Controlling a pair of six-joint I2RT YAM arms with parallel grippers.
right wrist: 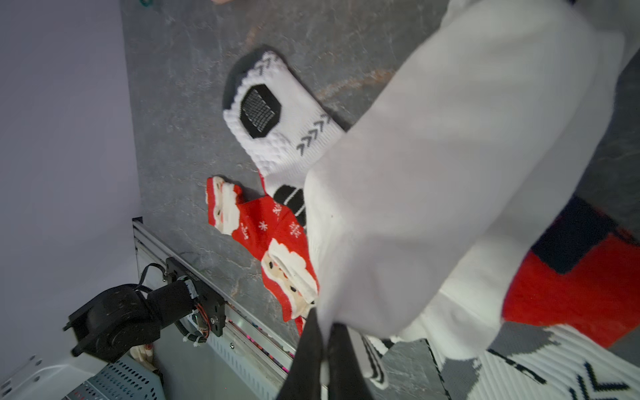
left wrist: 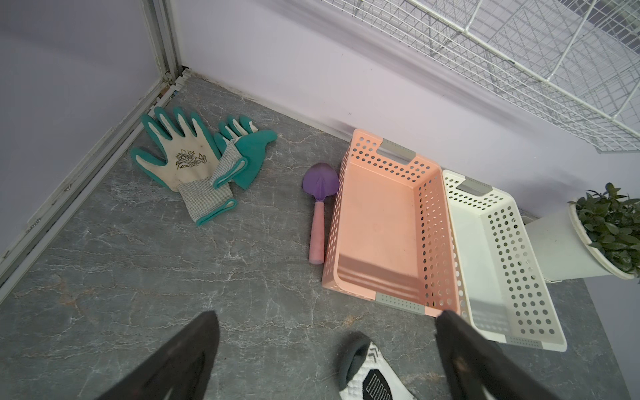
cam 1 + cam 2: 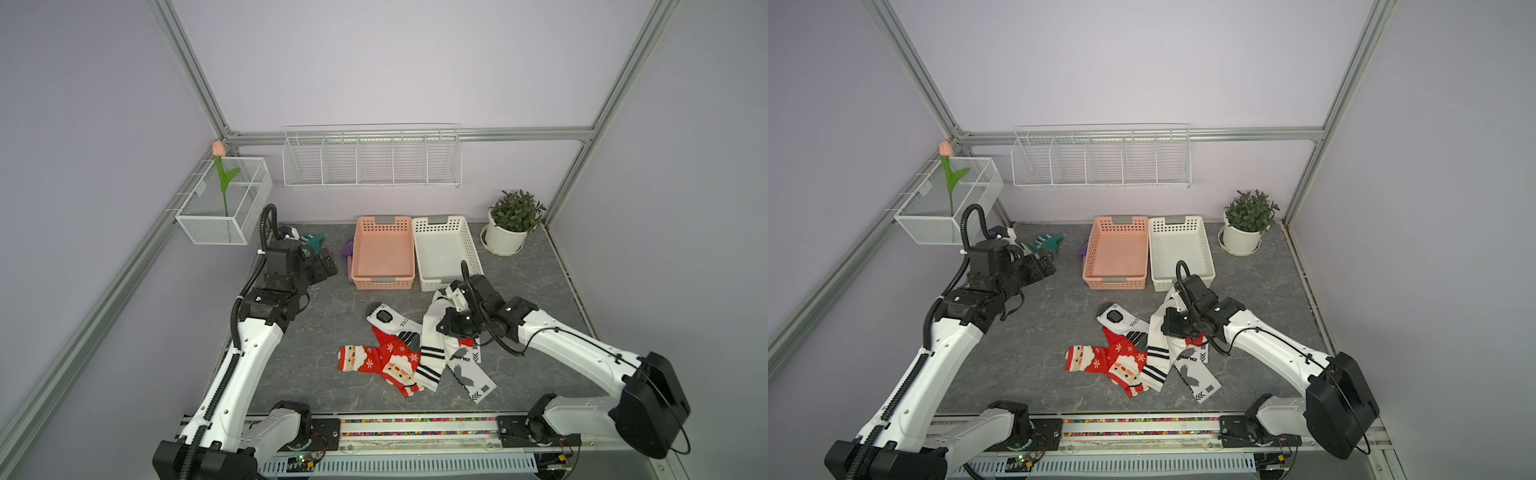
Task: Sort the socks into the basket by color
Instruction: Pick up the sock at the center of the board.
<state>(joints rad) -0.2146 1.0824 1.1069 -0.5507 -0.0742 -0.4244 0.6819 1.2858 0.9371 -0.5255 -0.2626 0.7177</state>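
While the left gripper point(image 2: 327, 317) hangs wide open (near the pink basket point(image 2: 377, 225)), the right gripper point(image 1: 325, 325) pinches a white sock point(image 1: 433, 173) beside red socks point(image 3: 386, 359).

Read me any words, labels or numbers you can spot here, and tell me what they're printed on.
Nothing reads clearly.
Glove: tiny lettering under a leaf drawing, too small to read.
Lettered white sock: dark block letters, creased and blurred, unreadable.
Chevron sock: arrow marks and a black hexagon patch, no words.
Striped white sock: black stripes only.
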